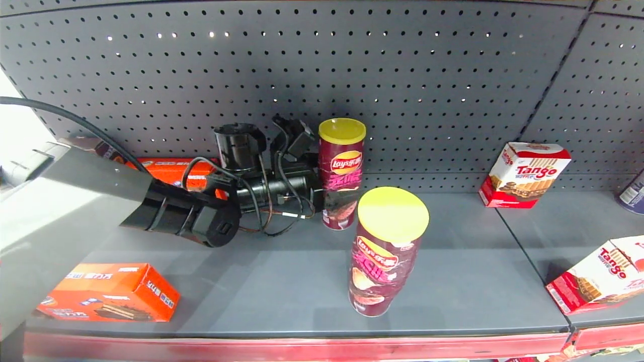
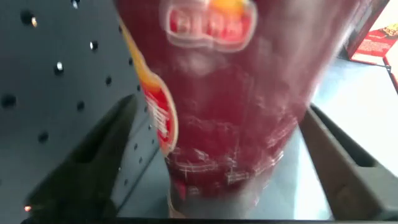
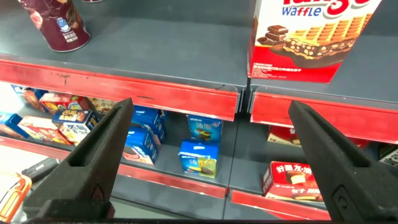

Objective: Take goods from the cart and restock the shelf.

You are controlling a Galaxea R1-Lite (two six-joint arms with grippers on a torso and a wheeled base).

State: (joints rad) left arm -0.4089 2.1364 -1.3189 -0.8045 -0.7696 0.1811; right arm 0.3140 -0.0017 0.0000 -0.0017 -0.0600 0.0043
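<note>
Back can [image 1: 341, 166]: found upright on shelf [image 1: 282, 286] by pegboard [image 1: 402, 75], straddled by left gripper [image 1: 335, 201], fingers [image 2: 93, 162] apart, not clamped. Saw front can [image 1: 385, 251] near shelf edge, upright too. Noted right gripper [image 3: 210, 106] spread wide, holding nothing, before shelf front.

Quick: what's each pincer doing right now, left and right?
Left pincer: around the rear chips can; open, not gripping it.
Right pincer: open, empty.

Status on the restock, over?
Left gripper at rear chips can, upright on shelf. Right gripper empty, jaws open, facing shelf edge. Front chips can stands apart, nothing blocking.
</note>
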